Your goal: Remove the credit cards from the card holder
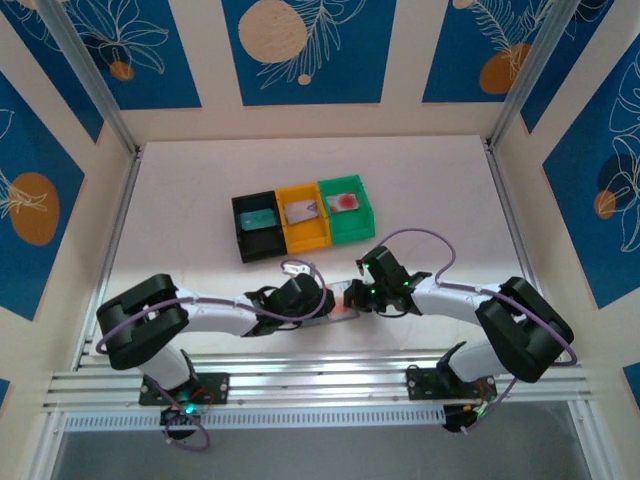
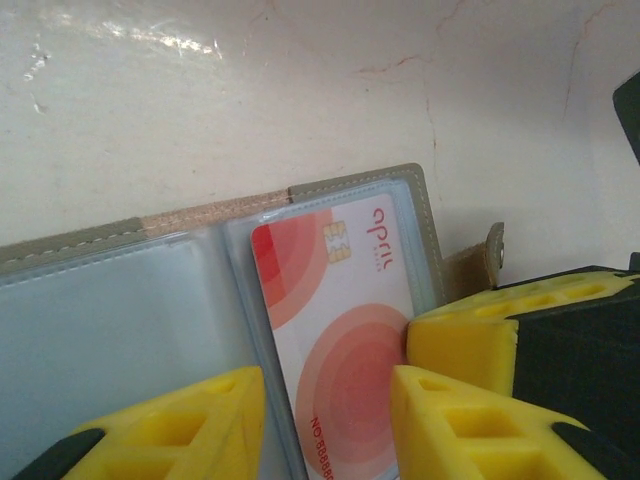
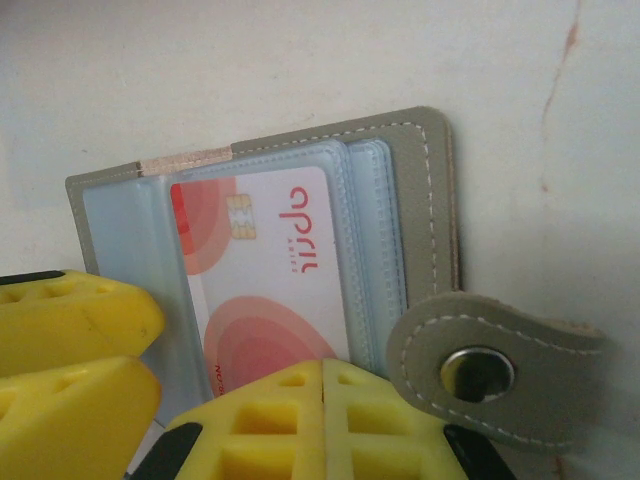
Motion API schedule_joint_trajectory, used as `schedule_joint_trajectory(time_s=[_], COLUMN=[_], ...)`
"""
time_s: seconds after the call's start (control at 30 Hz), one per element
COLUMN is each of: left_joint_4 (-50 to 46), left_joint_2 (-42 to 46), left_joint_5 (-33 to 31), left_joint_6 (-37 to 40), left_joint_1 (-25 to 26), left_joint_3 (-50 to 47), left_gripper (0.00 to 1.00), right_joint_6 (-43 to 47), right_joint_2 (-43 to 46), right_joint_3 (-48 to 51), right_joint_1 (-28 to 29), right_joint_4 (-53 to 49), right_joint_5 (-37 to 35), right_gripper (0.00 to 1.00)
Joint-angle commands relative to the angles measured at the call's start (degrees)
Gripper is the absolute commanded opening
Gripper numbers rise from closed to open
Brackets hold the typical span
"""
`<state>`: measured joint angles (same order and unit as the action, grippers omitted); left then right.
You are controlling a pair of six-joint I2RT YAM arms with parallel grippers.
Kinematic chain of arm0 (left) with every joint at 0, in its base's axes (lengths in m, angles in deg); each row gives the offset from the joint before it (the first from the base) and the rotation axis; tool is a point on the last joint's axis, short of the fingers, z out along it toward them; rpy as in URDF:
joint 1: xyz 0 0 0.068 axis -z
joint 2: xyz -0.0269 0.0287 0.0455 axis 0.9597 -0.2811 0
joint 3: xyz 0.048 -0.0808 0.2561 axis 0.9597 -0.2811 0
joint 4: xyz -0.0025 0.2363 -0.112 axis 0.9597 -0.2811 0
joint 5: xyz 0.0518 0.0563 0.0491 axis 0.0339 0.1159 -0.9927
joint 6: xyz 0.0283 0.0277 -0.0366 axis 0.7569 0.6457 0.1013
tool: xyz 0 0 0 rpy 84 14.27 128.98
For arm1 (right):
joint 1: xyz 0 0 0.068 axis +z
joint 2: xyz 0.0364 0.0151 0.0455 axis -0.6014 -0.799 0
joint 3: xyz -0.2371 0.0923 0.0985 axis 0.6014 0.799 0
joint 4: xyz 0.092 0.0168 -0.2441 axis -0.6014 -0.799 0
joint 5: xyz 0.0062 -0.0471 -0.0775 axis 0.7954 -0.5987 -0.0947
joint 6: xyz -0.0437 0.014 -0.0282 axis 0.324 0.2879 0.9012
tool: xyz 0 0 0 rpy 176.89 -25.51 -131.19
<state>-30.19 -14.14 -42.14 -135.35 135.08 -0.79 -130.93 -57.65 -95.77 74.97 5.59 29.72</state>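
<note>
The grey-taupe card holder [image 3: 430, 190] lies open on the table between both grippers [image 1: 340, 310]. Its clear bluish pockets face up. One pocket holds a white credit card [image 2: 340, 300] with red-pink circles and a chip, which is also in the right wrist view [image 3: 270, 270]. My left gripper [image 2: 325, 430] stands open just above that card, one yellow finger on each side. My right gripper [image 3: 322, 420] is shut, its tips pinching the card holder's edge between them. The snap strap [image 3: 480, 370] lies to the right.
Three bins stand at mid-table: black [image 1: 240, 225], yellow [image 1: 306, 242] and green [image 1: 350, 236]. A greyish card [image 1: 303, 210] lies in the yellow one and a pale card with a red dot [image 1: 343, 201] in the green one. A teal item [image 1: 257, 219] is in the black bin.
</note>
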Motion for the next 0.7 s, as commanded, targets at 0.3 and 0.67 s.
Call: schedule_joint_trajectory(time_s=[0.3,0.67], left_joint_4=[-1.8,-2.36], left_joint_2=[-1.53,-3.0], left_joint_5=[-1.94,-2.47], left_joint_6=[1.88,2.31], left_joint_1=[0.62,0.64], left_joint_3=[2.44,3.23], left_gripper=[0.37,0.37], right_joint_6=[0.41,0.52], right_joint_2=[0.16,-0.08], right_joint_3=[1.5,1.75], right_joint_1=[-0.29,-0.38], right_joint_4=[-2.2,-2.0], right_joint_5=[0.29,0.5], right_gripper=[0.0,0.0])
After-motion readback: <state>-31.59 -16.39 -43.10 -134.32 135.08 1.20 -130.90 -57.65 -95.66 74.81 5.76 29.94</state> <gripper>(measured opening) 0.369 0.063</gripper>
